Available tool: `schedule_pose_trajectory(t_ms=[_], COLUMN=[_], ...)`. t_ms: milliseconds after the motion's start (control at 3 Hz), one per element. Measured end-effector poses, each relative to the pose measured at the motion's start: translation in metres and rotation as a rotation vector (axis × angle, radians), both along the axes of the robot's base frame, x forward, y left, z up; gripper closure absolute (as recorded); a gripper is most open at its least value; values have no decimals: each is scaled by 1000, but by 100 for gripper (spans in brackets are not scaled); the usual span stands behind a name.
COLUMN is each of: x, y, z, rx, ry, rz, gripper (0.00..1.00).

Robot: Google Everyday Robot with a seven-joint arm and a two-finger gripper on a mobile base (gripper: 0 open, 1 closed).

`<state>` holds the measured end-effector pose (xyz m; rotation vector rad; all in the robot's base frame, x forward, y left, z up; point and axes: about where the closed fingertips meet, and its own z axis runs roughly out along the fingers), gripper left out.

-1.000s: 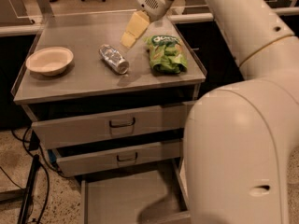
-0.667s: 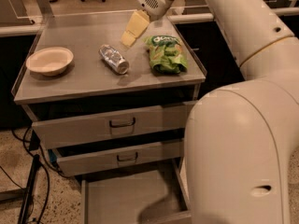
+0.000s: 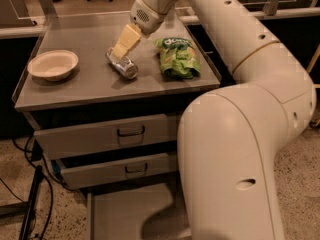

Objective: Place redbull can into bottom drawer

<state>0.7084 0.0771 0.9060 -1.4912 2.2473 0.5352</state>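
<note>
The redbull can [image 3: 123, 65] lay on its side near the middle of the counter [image 3: 75, 91]. The gripper [image 3: 120, 51] hung low over the counter at the can's far end, its spread impossible to tell. The bottom drawer [image 3: 130, 216] stood pulled open under the counter.

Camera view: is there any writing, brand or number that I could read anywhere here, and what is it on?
Green snack bag: white lettering near its top, too blurred to read.
Redbull can: nothing legible.
Claw, down at the can's far end: no writing visible.
Bowl and bottom drawer: no text.
</note>
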Motion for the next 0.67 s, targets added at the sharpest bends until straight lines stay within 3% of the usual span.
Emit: schedule_pose_trajectory(t_ms=[333, 667], x=[13, 18], y=[15, 19], z=[-26, -33], rx=[-13, -15], ry=[72, 69], rz=[-19, -30], gripper=[0, 0])
